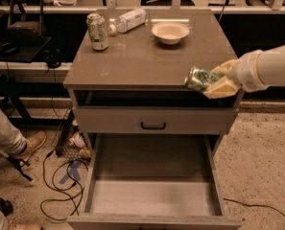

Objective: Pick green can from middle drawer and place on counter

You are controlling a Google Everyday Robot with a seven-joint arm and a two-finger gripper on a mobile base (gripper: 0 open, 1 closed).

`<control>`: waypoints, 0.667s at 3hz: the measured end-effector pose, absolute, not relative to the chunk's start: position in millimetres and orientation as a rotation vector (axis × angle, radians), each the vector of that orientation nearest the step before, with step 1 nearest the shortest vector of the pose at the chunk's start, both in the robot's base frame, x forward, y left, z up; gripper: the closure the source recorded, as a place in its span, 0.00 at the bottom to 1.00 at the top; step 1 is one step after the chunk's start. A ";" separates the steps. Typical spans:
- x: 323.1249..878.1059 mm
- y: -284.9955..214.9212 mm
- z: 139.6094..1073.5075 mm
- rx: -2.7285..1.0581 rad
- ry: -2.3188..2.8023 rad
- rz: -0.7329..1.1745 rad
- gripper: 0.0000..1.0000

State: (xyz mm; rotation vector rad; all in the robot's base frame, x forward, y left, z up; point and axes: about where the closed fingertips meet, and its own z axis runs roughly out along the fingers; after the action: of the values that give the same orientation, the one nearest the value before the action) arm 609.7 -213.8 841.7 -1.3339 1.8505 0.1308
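The green can point(201, 78) lies sideways in my gripper point(218, 82), which is shut on it at the counter's front right edge, about level with the counter point(142, 61). My white arm comes in from the right. The middle drawer point(151, 188) is pulled open below and shows only its bare pale bottom.
On the counter stand a taller whitish-green can point(97, 31) at back left, a plastic bottle point(127, 20) lying on its side, and a pale bowl point(170, 32). A shallower drawer front with a black handle point(153, 125) is closed. Cables and a person's leg point(7, 133) are on the floor left.
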 end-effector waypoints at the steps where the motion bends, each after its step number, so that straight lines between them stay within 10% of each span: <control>1: 642.4 -206.2 874.8 -1.324 1.808 0.135 1.00; 2: 687.7 -182.3 884.6 -1.329 1.784 0.179 1.00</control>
State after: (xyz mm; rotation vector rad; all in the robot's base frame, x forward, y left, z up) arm 687.7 -182.3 884.6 -1.3288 1.7841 0.1791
